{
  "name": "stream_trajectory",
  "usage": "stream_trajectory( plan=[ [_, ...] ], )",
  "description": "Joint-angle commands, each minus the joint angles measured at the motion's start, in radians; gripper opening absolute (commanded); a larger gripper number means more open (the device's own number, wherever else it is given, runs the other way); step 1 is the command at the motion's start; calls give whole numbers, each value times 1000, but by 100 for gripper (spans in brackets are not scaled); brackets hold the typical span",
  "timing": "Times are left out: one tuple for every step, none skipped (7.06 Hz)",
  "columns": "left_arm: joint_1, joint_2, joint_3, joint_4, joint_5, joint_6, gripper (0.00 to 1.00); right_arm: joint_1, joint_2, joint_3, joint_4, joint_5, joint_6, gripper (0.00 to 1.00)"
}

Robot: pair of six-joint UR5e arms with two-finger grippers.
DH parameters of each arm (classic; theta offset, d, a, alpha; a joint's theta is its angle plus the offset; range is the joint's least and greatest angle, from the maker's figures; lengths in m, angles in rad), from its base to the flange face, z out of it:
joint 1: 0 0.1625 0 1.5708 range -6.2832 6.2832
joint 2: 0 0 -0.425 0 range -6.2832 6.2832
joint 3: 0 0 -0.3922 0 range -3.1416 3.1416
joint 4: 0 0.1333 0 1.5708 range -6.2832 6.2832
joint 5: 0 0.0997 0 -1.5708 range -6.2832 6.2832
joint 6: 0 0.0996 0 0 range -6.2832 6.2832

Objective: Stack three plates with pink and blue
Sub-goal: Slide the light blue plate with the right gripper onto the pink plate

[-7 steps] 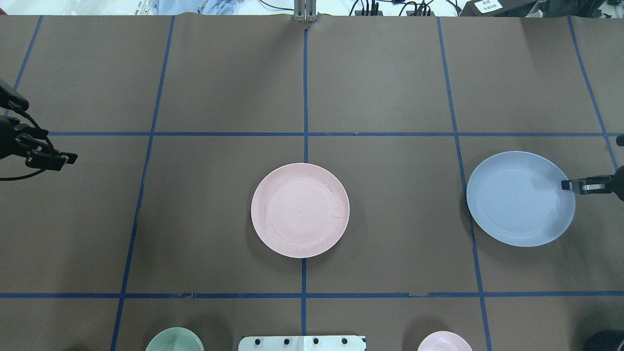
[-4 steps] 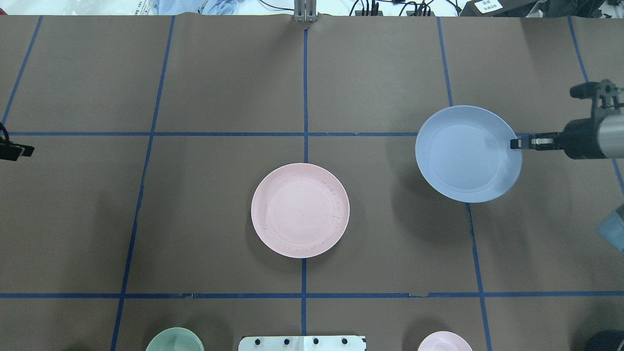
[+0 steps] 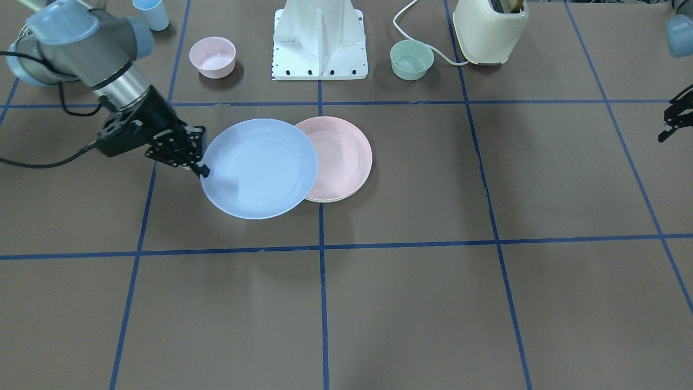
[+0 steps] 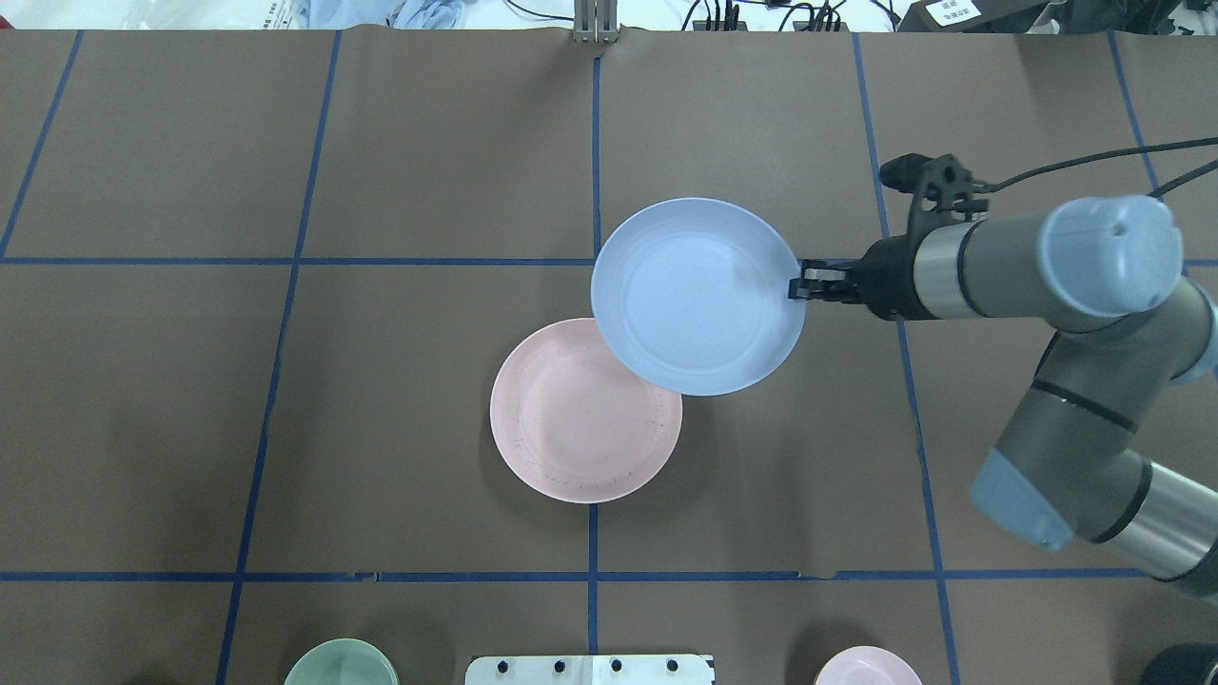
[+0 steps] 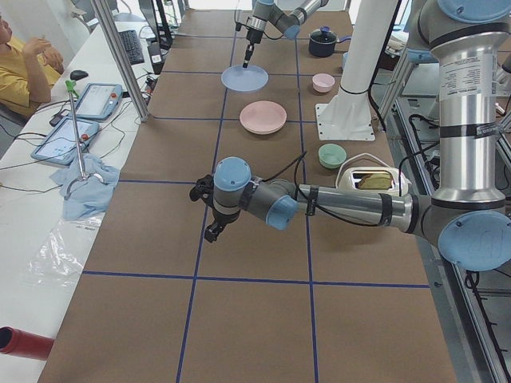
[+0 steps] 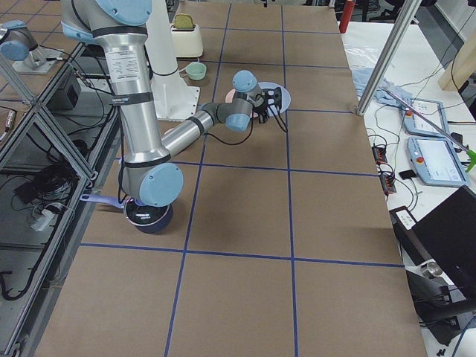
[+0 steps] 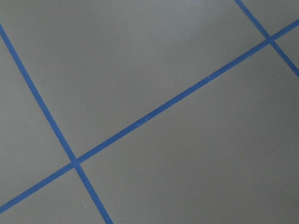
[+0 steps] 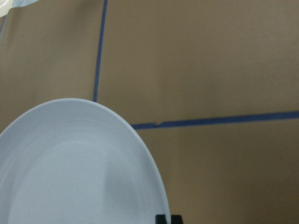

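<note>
Right gripper (image 4: 797, 285) clamped on the rim of the blue plate (image 4: 695, 295) at its 3 o'clock in the overhead view; the plate is carried level above the table and is empty. The pink plate (image 4: 580, 414) lies flat at table centre, also empty; a paler rim shows under its edge in the front view. The blue plate stands at its 1 o'clock and overlaps that part of its rim. Pink bowl (image 3: 212, 56) and green bowl (image 3: 411, 58), both empty, flank the robot base (image 3: 319, 38); a toaster (image 3: 490, 30) stands beside the green bowl. Brown table (image 4: 381, 428) gridded with blue tape (image 4: 595, 143). A seated operator (image 5: 20, 64) and tablets (image 5: 96, 100) occupy a side bench. Left gripper (image 3: 671, 122) well apart from both plates, over bare table; its opening cannot be told
</note>
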State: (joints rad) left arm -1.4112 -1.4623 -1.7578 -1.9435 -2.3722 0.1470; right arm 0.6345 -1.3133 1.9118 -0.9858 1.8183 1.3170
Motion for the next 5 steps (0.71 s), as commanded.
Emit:
stream_trajectory(
  plan=[
    [-8, 0, 4, 15, -2, 19, 100, -207, 132, 36, -239, -224, 76, 0],
    [-8, 2, 4, 15, -4, 19, 100, -238, 135, 24, -243, -231, 85, 0],
    [-8, 3, 4, 15, -4, 19, 100, -246, 137, 1, -243, -237, 87, 0],
    [-8, 3, 4, 15, -4, 19, 100, -254, 143, -10, -241, -238, 87, 0],
    [-8, 5, 1, 15, -4, 20, 100, -259, 144, -17, -241, -249, 87, 0]
  ],
)
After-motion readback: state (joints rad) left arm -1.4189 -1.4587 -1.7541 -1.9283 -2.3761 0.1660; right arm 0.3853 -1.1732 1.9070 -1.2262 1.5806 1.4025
